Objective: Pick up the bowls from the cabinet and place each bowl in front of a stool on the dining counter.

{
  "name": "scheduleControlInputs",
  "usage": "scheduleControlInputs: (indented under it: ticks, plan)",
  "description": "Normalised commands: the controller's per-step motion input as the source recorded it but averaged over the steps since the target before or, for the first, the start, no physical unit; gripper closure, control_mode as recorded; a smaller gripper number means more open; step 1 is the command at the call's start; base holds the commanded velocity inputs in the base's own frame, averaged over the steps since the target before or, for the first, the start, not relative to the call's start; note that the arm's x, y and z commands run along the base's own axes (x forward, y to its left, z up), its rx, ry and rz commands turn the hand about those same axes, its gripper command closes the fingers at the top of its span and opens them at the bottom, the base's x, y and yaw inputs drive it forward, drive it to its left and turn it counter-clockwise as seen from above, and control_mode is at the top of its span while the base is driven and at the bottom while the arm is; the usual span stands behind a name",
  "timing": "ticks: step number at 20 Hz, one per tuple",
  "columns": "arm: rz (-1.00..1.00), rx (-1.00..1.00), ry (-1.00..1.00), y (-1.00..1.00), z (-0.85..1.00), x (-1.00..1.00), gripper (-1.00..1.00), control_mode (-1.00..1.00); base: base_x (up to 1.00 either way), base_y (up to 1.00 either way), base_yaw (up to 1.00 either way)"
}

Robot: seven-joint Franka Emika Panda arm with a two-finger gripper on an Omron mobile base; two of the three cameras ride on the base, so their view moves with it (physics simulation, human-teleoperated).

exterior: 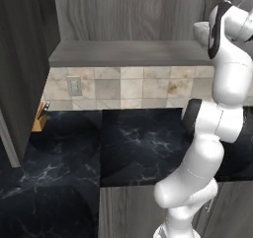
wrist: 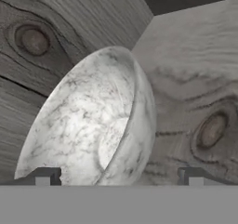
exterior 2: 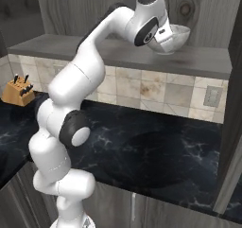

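A mottled grey-white marble bowl (wrist: 93,121) stands on the shelf (exterior 2: 198,59) of the wood-grain cabinet (exterior: 123,15), near its right end. My arm reaches up into the cabinet, and my gripper (wrist: 120,177) is open right at the bowl (exterior 2: 177,35). In the hand view the bowl's side wall lies between the two fingertips (wrist: 46,176), one over the inside and one outside. From the left base view the bowl (exterior: 200,32) is mostly hidden behind my arm. The stool and the dining counter are out of view.
The open cabinet door (exterior: 20,69) hangs at the left and shows at the right edge (exterior 2: 234,104) from the other side. Below lie a tiled backsplash with an outlet (exterior: 74,85), the black wall countertop (exterior: 138,143) and a knife block (exterior 2: 18,91).
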Motion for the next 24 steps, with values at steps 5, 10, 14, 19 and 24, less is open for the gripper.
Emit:
scheduleControlInputs:
  ticks: [5, 10, 14, 19, 24]
  plan:
    - [0.0, 0.04, 0.07, -0.19, 0.0, 0.43, -1.0, -1.0, 0.0, 0.0, 0.0]
    - [0.0, 0.02, 0.06, -0.14, -0.03, 0.32, -1.0, -1.0, 0.0, 0.0, 0.0]
    - [0.0, 0.0, 0.03, -0.03, -0.26, 0.14, 1.0, -1.0, 0.0, 0.0, 0.0]
    - [0.0, 0.0, 0.01, 0.0, -0.03, -0.02, 1.0, -1.0, 0.0, 0.0, 0.0]
    - [0.0, 0.0, 0.03, 0.01, -0.33, -0.5, 1.0, -1.0, 0.0, 0.0, 0.0]
